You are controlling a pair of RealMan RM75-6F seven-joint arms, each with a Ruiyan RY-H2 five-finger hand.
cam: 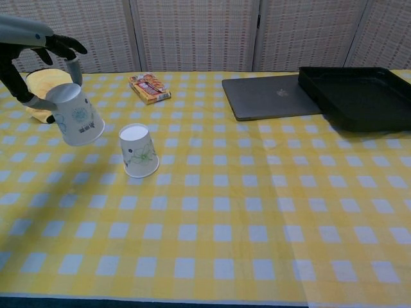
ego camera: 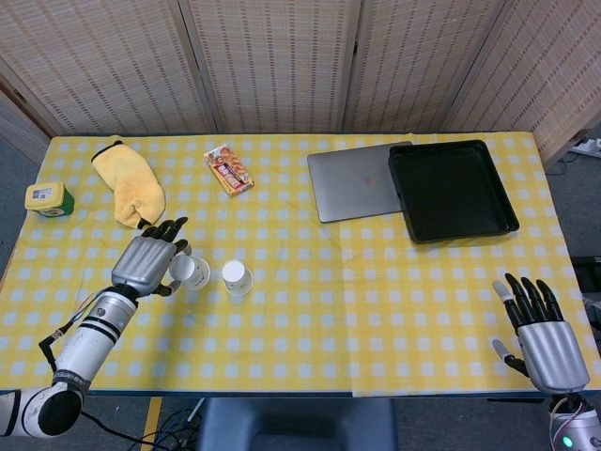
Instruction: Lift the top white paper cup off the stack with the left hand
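Yellow checked table (ego camera: 376,282) before woven screens (ego camera: 282,56) — left hand (ego camera: 146,265) grips a raised paper cup (cam: 76,115), right hand (ego camera: 543,338) splayed, holding nothing.

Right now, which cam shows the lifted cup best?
Chest view: the lifted cup is seen side-on, tilted, printed wall clear, pinched by the left robot hand. Head view shows it from above, partly hidden by that hand.

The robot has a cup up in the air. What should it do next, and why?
Probably set it down upside down on the bare cloth just left of the other cup. The left hand holds the lifted cup tilted and clear of that one, so the lift looks done.
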